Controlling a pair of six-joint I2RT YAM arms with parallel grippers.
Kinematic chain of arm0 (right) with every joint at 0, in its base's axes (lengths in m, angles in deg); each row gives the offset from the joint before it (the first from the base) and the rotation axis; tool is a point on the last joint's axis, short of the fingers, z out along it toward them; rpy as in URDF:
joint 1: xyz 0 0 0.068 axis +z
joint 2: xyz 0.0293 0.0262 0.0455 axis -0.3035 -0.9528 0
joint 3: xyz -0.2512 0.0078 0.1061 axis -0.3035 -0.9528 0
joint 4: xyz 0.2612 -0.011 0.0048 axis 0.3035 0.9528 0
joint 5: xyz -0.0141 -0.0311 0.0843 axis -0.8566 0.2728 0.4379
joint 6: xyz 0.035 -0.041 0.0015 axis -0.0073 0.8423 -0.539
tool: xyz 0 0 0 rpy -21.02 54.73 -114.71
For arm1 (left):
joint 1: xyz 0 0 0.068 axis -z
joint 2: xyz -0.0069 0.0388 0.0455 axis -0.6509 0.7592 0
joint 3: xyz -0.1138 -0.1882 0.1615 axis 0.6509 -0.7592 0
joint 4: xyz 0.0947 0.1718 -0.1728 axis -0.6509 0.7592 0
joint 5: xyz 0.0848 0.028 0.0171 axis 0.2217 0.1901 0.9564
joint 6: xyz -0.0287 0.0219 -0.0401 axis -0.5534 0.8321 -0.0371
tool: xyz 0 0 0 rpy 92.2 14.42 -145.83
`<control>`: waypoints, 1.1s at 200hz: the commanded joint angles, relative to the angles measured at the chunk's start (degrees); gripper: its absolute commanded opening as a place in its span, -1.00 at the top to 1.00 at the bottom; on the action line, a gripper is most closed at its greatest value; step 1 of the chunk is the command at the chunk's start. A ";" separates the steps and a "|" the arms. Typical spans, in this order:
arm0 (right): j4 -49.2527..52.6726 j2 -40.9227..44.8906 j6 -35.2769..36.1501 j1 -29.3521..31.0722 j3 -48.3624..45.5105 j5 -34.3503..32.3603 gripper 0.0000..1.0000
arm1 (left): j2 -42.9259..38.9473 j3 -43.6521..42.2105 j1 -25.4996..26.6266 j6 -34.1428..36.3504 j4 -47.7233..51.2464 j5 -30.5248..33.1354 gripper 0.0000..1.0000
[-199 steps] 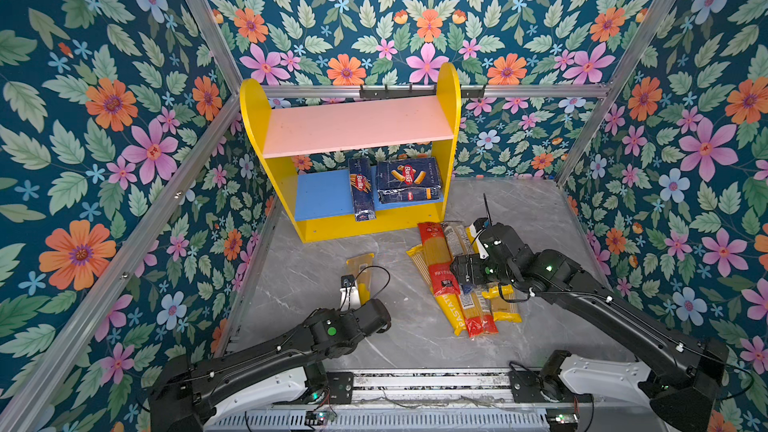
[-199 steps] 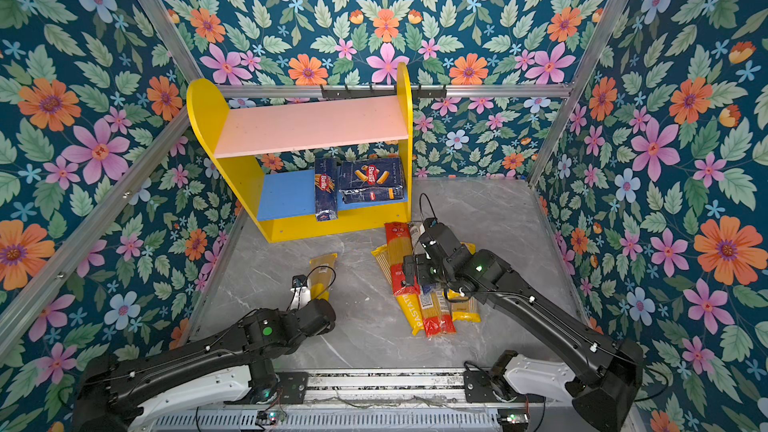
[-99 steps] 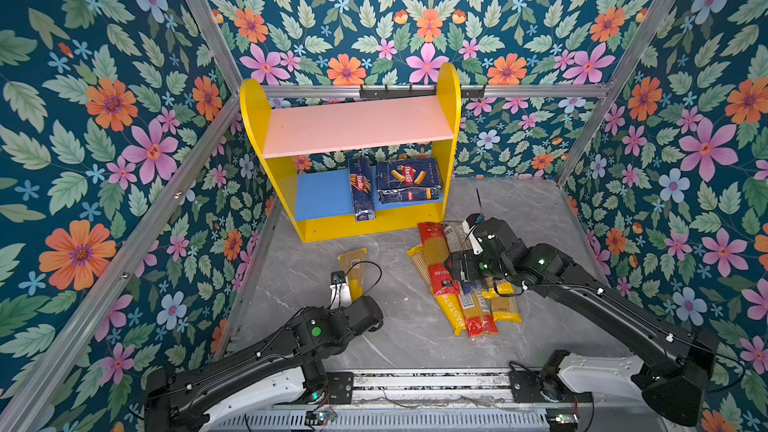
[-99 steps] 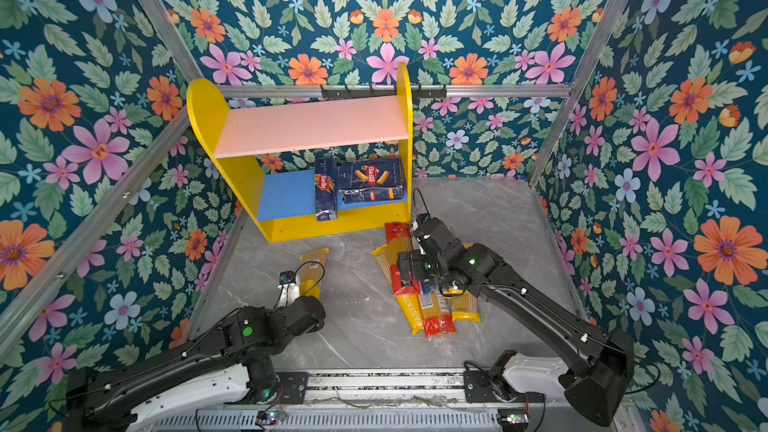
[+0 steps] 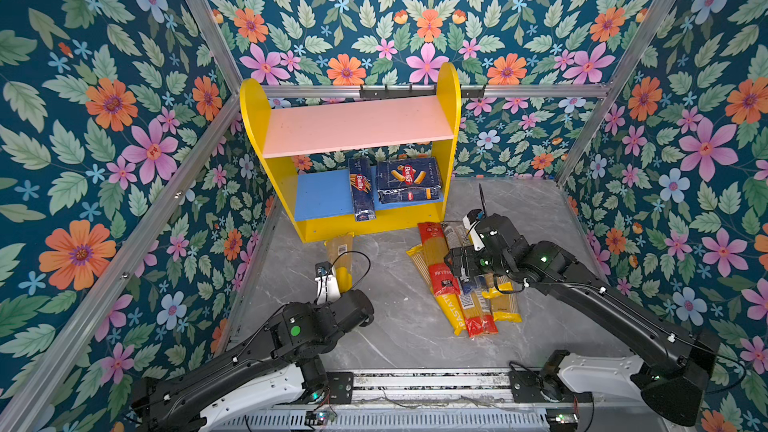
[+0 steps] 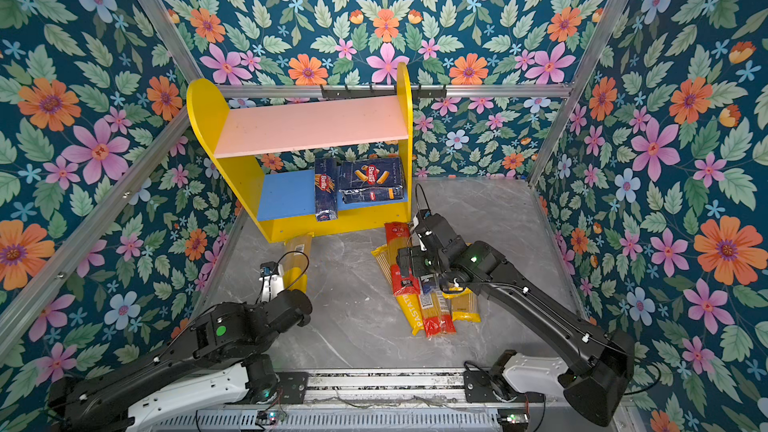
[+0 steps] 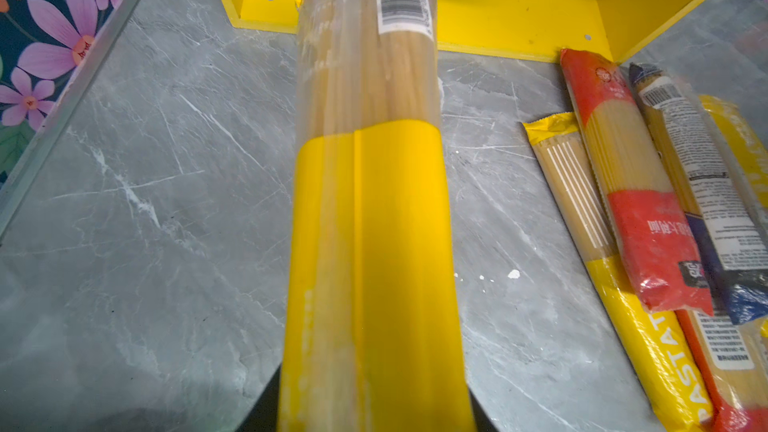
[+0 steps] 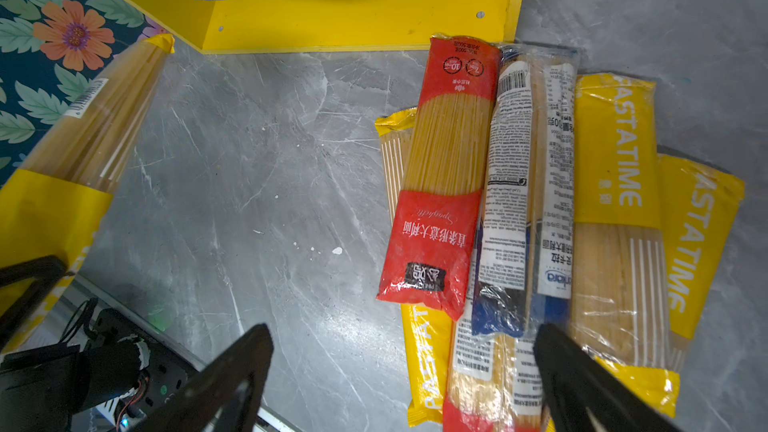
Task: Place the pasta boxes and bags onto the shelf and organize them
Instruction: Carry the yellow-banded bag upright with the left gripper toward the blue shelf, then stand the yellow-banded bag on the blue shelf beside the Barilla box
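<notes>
Left hand (image 5: 337,282) pinches a yellow-and-clear spaghetti bag (image 7: 370,160) by its yellow end, the barcoded end at the yellow base of the shelf (image 5: 254,118). Right hand (image 8: 403,332) hangs spread wide over a heap of spaghetti bags (image 5: 469,297) on the grey bench (image 5: 395,326). The narrow Barilla spaghetti box (image 5: 360,189) and the wide Barilla box (image 5: 409,180) lie on the blue lower board (image 5: 320,197).

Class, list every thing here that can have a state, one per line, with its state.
left gripper, shut on yellow spaghetti bag
yellow spaghetti bag, held, pointing toward shelf
pile of bags, lying overlapped on the table
right gripper, open over that pile
wide Barilla box, flat on blue board
narrow Barilla box, on blue board, overhanging front
pink board, bare
</notes>
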 commanded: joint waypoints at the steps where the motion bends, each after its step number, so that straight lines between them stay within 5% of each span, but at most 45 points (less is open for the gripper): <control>1: -0.64 0.03 0.92 -0.45 0.46 0.98 -0.99 | -0.16 1.78 0.01 -0.31 0.17 7.36 1.00; 89: -0.57 0.76 2.29 -4.72 2.28 4.22 -0.99 | 5.39 8.79 -1.96 6.37 0.16 16.64 1.00; 137: -0.40 1.55 3.21 -6.04 2.76 5.03 -0.99 | 2.81 5.63 -17.71 25.70 -18.78 5.43 1.00; 220: -0.52 4.13 4.17 -10.77 0.70 7.45 -0.99 | 13.58 7.22 -34.50 40.35 -37.08 -9.06 1.00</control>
